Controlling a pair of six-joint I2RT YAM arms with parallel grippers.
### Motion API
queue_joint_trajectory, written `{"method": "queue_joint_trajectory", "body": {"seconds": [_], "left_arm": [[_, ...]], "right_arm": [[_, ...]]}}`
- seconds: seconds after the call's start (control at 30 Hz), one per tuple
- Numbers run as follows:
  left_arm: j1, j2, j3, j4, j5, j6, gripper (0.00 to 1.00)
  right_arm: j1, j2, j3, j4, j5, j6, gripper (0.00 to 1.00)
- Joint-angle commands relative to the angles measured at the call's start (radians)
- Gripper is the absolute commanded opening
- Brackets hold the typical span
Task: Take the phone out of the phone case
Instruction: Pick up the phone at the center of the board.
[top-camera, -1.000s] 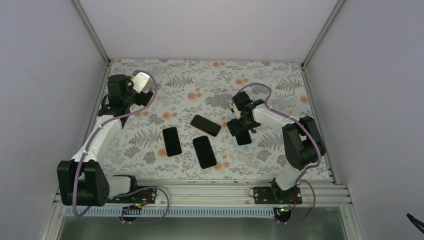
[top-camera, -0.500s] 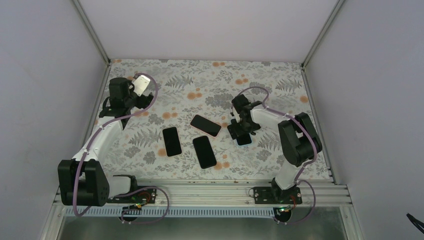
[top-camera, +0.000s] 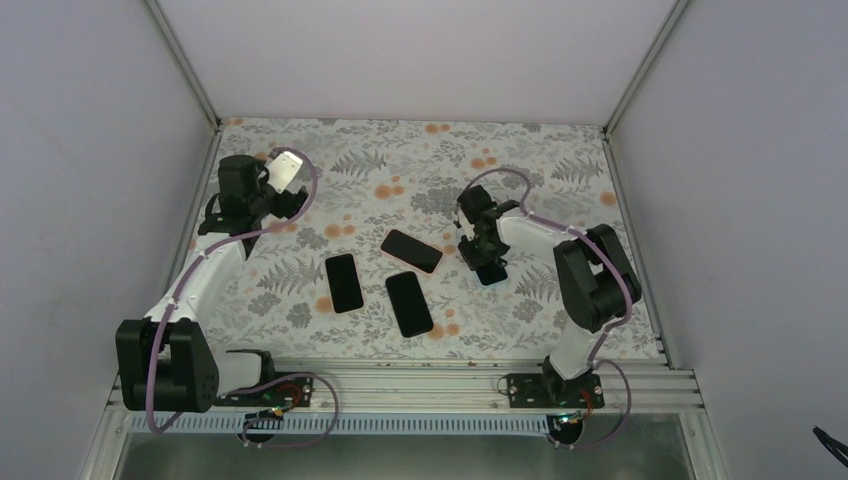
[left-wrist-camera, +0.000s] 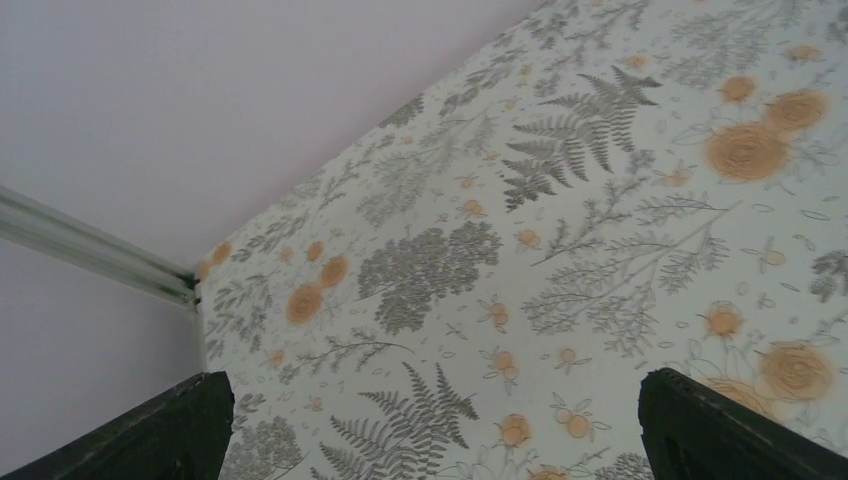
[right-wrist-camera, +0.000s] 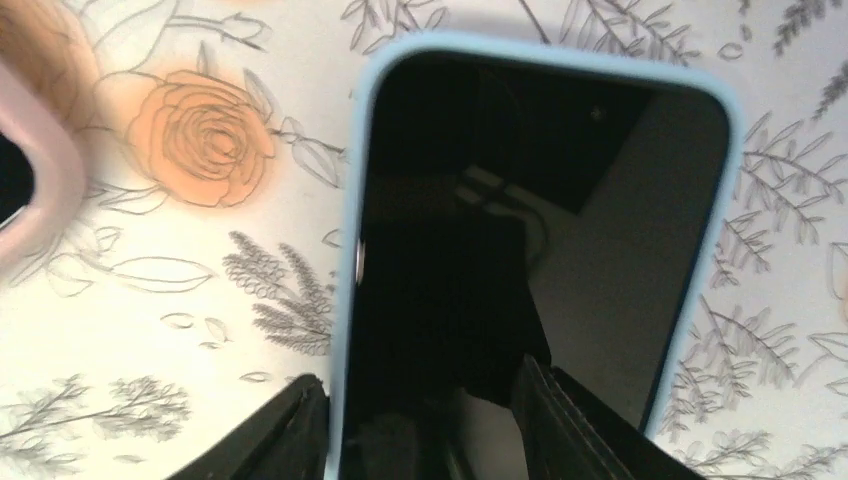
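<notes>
A black phone lies screen up in a light blue phone case on the flowered table, right of centre. My right gripper is down on it, and in the top view this gripper covers most of it. The jaws stand half closed astride the case's left edge. One finger is outside that edge and the other rests over the screen. My left gripper is wide open with nothing in it, over bare cloth at the far left.
Three more dark phones lie left of the right gripper: one, one and a pink-rimmed one, whose corner shows at the right wrist view's left edge. Walls enclose the table.
My right gripper has stayed down over the blue-cased phone, barely moving, and its jaws have narrowed. The left arm has barely moved.
</notes>
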Motion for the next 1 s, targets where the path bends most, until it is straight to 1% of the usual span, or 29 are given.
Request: {"method": "queue_joint_trajectory", "body": {"seconds": [0.0, 0.07, 0.13, 0.17, 0.23, 0.27, 0.3, 0.37, 0.47, 0.53, 0.67, 0.97], "left_arm": [[0.0, 0.019, 0.051, -0.052, 0.108, 0.027, 1.0], [-0.008, 0.055, 0.115, -0.12, 0.201, 0.039, 1.0], [-0.02, 0.102, 0.194, -0.2, 0.263, 0.041, 1.0], [-0.027, 0.128, 0.232, -0.234, 0.281, 0.044, 1.0], [-0.035, 0.164, 0.282, -0.274, 0.29, 0.05, 1.0], [-0.037, 0.17, 0.292, -0.28, 0.291, 0.053, 1.0], [-0.037, 0.171, 0.293, -0.275, 0.289, 0.054, 1.0], [-0.037, 0.166, 0.282, -0.256, 0.282, 0.048, 1.0], [-0.037, 0.167, 0.259, -0.24, 0.292, 0.042, 1.0], [-0.037, 0.17, 0.249, -0.237, 0.294, 0.037, 1.0], [-0.038, 0.158, 0.225, -0.232, 0.289, 0.033, 1.0], [-0.037, 0.129, 0.199, -0.231, 0.271, 0.034, 1.0]], "right_arm": [[-0.017, 0.056, -0.028, 0.007, 0.018, -0.057, 0.47], [-0.017, 0.021, 0.008, -0.012, 0.0, -0.087, 0.47], [-0.015, -0.008, 0.043, -0.036, -0.01, -0.103, 0.54], [-0.014, -0.015, 0.06, -0.051, -0.001, -0.102, 0.6], [-0.012, -0.042, 0.074, -0.058, 0.023, -0.104, 0.81], [-0.013, -0.061, 0.068, -0.052, 0.018, -0.114, 0.94], [-0.012, -0.069, 0.057, -0.041, 0.017, -0.117, 0.99], [-0.012, -0.098, 0.04, -0.039, 0.016, -0.112, 1.0], [-0.013, -0.085, 0.029, -0.049, 0.027, -0.096, 1.0], [-0.012, -0.085, 0.009, -0.026, 0.037, -0.101, 1.0], [-0.024, -0.033, -0.01, 0.003, 0.04, -0.114, 1.0], [-0.06, -0.01, -0.089, 0.079, 0.04, -0.129, 1.0]]}}
